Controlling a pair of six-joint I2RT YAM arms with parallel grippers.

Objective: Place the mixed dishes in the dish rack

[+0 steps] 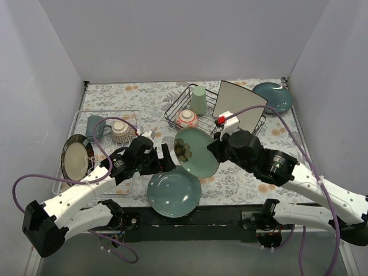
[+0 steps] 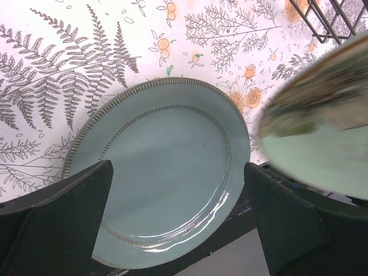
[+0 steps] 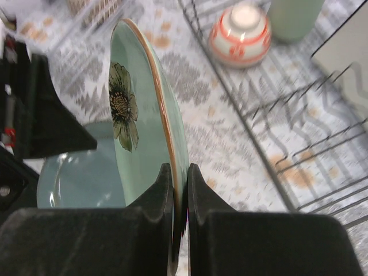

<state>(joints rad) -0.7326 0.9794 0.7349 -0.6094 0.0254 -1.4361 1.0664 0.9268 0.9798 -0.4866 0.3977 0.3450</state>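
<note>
My right gripper (image 3: 179, 172) is shut on the rim of a light green plate with a flower motif (image 1: 195, 152), held on edge above the table in front of the black wire dish rack (image 1: 175, 109). The rack holds a pale green cup (image 1: 199, 99), a red-orange patterned bowl (image 1: 187, 119) and a large white square plate (image 1: 240, 105). My left gripper (image 1: 167, 161) is open and empty, hovering over a plain teal plate (image 2: 161, 172) lying flat at the table's front. The held plate shows blurred in the left wrist view (image 2: 322, 132).
A pale wire tray (image 1: 127, 113) at the left holds a teal mug (image 1: 95, 126), a speckled cup (image 1: 119, 131) and a dark plate (image 1: 76, 156). A dark teal plate (image 1: 272, 96) lies at the back right. White walls enclose the table.
</note>
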